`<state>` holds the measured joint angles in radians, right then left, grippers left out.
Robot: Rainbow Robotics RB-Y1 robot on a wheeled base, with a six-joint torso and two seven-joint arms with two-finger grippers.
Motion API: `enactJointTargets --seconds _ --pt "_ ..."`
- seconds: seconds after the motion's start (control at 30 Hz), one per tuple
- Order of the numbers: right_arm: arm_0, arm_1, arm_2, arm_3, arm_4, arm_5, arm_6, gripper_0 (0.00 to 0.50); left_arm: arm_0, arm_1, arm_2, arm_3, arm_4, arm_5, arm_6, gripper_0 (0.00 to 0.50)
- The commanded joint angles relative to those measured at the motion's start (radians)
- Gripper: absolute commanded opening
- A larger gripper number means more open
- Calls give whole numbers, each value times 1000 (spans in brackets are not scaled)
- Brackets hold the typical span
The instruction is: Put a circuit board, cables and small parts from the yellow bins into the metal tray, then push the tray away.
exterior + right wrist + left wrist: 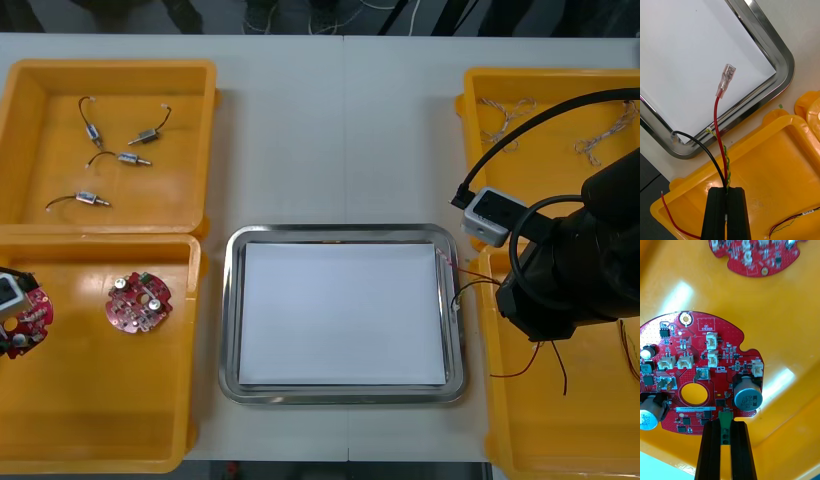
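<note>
My left gripper (pixel 725 424) is shut on the green connector at the rim of a round red circuit board (pixel 696 363), just above the floor of the near left yellow bin (pixel 90 420). A second board (pixel 138 300) lies beside it. My right gripper (pixel 727 189) is shut on a bundle of cables: a red one with a clear plug (pixel 725 80), a black one (pixel 696 144) and a yellow-green twist. It holds them above the near right bin (pixel 782 168), and their ends hang over the corner of the metal tray (pixel 232 330), which is white inside.
The far left bin (pixel 110 75) holds several small metal parts (pixel 135 158) with short wires. Twisted cables (pixel 500 115) lie in the far right bin. More red cable (pixel 545 365) trails in the near right bin under my right arm (pixel 570 270).
</note>
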<state>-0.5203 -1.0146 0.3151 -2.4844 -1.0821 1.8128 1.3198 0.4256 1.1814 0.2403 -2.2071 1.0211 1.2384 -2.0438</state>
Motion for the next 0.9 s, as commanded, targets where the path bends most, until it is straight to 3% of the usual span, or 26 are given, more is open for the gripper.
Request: enactJointTargets --seconds 0.03,0.43,0.57,0.9 --pt "-30 5 -7 -16 13 8 53 0 -87 -29 28 -69 7 78 235 0" --pt "-30 5 -8 -16 18 17 53 0 -251 -62 28 -209 17 314 478 0" --pt "-30 5 -7 -16 21 23 53 0 -309 -69 24 -252 59 380 560 0" --pt "-30 5 -7 -16 25 25 50 0 -485 -106 -102 -352 34 515 781 0"
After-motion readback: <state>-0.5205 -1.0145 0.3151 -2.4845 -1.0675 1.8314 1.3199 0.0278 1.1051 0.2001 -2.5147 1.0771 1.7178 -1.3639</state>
